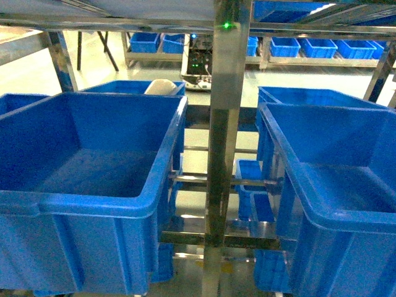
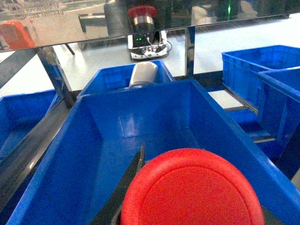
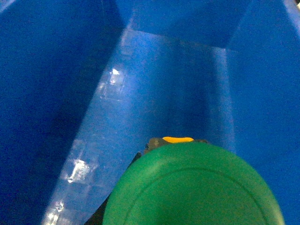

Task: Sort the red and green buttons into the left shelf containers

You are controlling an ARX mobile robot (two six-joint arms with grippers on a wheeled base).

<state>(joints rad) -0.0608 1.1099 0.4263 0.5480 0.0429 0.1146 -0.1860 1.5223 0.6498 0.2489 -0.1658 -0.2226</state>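
Note:
In the left wrist view the red button (image 2: 192, 187) fills the bottom, its domed cap facing the camera. My left gripper (image 2: 187, 219) is shut on it; only one dark finger (image 2: 132, 176) shows beside the cap. It hangs over the near end of a large deep blue bin (image 2: 82, 140). The right wrist view has the green button (image 3: 192, 190) held the same way in my right gripper (image 3: 187, 219), shut, low inside a blue bin (image 3: 164, 89) with a bare floor. Neither arm shows in the head view, where the big left bin (image 1: 93, 199) stands empty.
A steel shelf post (image 1: 223, 142) divides the left bin from another big bin (image 1: 334, 185) on the right. Behind the left bin stands a second bin (image 1: 133, 86) holding a white object (image 1: 162, 87). A steel shelf edge (image 2: 140, 28) runs overhead. Small blue bins (image 1: 309, 46) line a far rack.

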